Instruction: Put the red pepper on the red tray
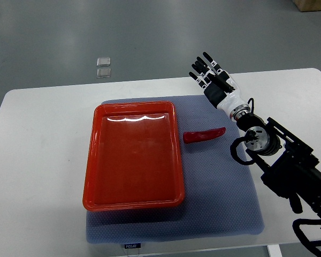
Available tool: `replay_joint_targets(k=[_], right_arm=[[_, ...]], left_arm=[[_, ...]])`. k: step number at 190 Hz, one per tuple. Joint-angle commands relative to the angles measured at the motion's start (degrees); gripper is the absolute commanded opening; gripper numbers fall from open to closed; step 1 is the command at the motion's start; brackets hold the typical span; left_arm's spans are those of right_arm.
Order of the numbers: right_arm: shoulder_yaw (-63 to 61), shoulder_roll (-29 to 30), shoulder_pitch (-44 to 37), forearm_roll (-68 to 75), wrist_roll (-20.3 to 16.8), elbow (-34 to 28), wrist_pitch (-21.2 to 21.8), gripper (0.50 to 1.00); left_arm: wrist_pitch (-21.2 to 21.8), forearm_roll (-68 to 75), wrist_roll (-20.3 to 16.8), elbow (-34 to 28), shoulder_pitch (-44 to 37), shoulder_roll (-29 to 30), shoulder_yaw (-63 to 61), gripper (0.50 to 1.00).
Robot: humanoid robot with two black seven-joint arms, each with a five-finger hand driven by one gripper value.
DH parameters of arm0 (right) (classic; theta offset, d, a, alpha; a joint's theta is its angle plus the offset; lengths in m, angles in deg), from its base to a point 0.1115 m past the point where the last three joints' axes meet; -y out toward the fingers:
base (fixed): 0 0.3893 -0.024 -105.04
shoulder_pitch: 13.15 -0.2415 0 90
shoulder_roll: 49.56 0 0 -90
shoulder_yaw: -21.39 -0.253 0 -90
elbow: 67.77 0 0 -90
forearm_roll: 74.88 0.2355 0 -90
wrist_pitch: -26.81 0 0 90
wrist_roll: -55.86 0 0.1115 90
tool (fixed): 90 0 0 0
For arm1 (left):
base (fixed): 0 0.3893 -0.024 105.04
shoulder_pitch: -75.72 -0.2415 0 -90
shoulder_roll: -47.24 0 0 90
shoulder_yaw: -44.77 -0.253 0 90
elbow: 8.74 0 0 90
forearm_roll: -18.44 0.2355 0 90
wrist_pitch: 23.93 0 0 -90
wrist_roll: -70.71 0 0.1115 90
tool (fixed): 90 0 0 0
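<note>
I see the pepper (204, 135) lying on the blue mat (224, 203) just beside the right wall of the red tray (94, 155), not touching it, and the tray has nothing in it. My right hand (214, 79) is over the far edge of the mat, beyond the pepper and apart from it, with its fingers (205, 64) stretched out and spread, holding nothing. Mat and tray both rest on the white counter (37, 160).

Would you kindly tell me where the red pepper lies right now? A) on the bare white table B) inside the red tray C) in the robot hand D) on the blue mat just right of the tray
D: the red pepper lies on the blue mat beside the red tray, apart from the right robot hand.
</note>
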Motion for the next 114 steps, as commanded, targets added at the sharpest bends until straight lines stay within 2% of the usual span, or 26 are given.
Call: replay_joint_targets(k=[1,18,41,73,94,114], right_arm=[[5.06,-2.81,-2.70,-2.92,-0.04,-0.11,0.38,0.917],[14.55,-6.68,-6.13,-9.69,-0.04,-0.81,1.00,0.917],[29.85,-13.62,-14.13,-20.76,-0.22,-1.96,3.90,0.915],[54.97,-22.76,-28.53,-31.74,-2.15,-8.54,8.55,0.915],[67.45,-25.84,-36.62,-35.35,-2.59,-12.67,10.13,0.917],[69.22,-25.49,-38.21,-35.44,-4.44,-13.73,9.78,0.915]], left_arm=[[0.01,-0.03,0.00,-0.07,0.00,0.00,0.00,1.000],[0.01,-0.03,0.00,-0.07,0.00,0.00,0.00,1.000],[0.01,-0.03,0.00,-0.07,0.00,0.00,0.00,1.000],[0.01,-0.03,0.00,-0.07,0.00,0.00,0.00,1.000],[0.01,-0.03,0.00,0.02,0.09,0.00,0.00,1.000],[0.01,-0.03,0.00,0.02,0.00,0.00,0.00,1.000]])
